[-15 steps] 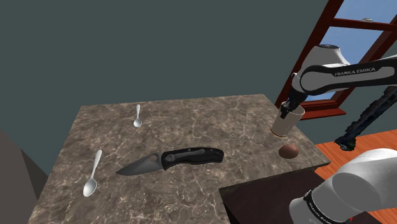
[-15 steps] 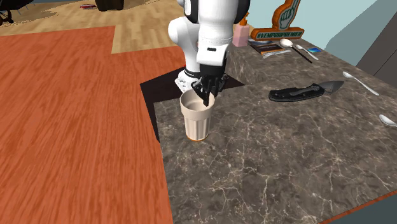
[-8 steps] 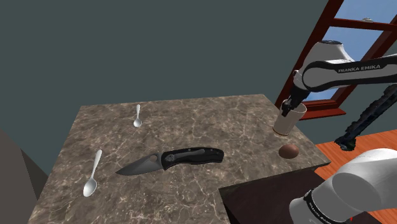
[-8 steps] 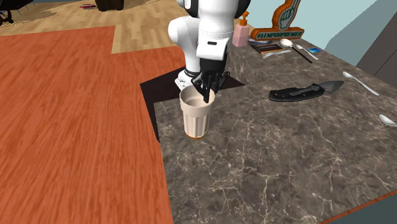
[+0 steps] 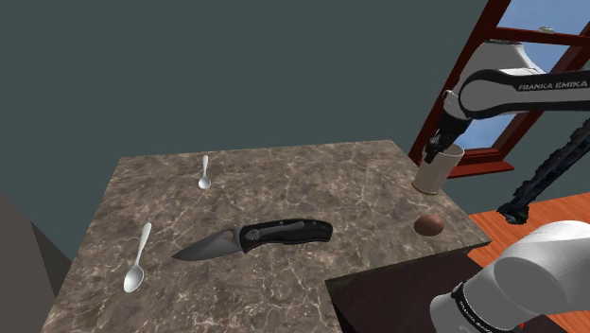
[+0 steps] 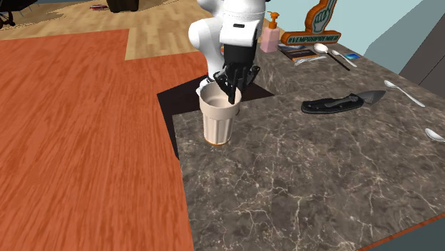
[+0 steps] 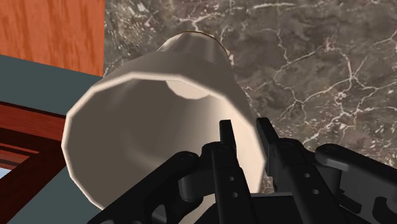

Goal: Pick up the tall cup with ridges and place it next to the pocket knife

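The gripper [image 6: 232, 95] is closed to a narrow gap on the rim of the cup [image 6: 218, 123], one finger inside and one outside. In the wrist view the fingers [image 7: 227, 143] pinch the wall of the cup [image 7: 153, 108] between them, and the body of the gripper [image 7: 244, 125] hides the nearest stretch of rim. The cup is cream with faint upright ridges and an orange edge at its base.

In the shoulder view the cup [image 5: 436, 170] is well apart from the knife [image 5: 260, 235], to that view's right of it and farther back, near the edge of the table [image 5: 312, 180] and leaning a little. Whether its base touches the table is hard to tell. The gripper [image 5: 438, 144] there is a small dark shape whose fingers cannot be told apart, and the arm [image 5: 520, 90] is cut off by that view's right edge.

The knife lies open, blade toward the shoulder view's left. A brown round thing [image 5: 429, 224], too small to identify, lies right of the knife, nearer the cup. One spoon [image 5: 139, 257] lies left of the knife and another [image 5: 205, 172] behind it. In the second exterior view, right of the knife [image 6: 342, 103], one of these two spoons is cut off by the right edge
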Controlling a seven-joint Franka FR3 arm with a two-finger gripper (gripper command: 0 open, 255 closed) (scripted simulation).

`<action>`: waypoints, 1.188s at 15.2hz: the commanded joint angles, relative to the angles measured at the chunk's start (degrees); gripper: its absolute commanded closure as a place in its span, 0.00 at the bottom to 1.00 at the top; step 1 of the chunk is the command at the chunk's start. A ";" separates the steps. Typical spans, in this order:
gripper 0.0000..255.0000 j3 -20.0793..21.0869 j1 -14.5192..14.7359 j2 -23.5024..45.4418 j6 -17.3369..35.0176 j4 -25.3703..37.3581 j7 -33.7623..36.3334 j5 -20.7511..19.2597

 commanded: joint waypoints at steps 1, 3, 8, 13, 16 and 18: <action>1.00 0.27 0.07 -0.54 -1.69 1.16 -0.10 0.21; 1.00 0.53 0.14 -0.99 -3.38 2.41 -0.21 0.44; 1.00 1.14 0.32 -1.80 -7.48 5.70 -0.47 0.98; 1.00 1.70 0.52 -2.23 -11.43 9.24 -0.74 1.50; 1.00 2.02 0.64 -2.30 -13.75 11.47 -0.92 1.79; 1.00 2.22 0.72 -2.28 -15.26 13.01 -1.03 1.98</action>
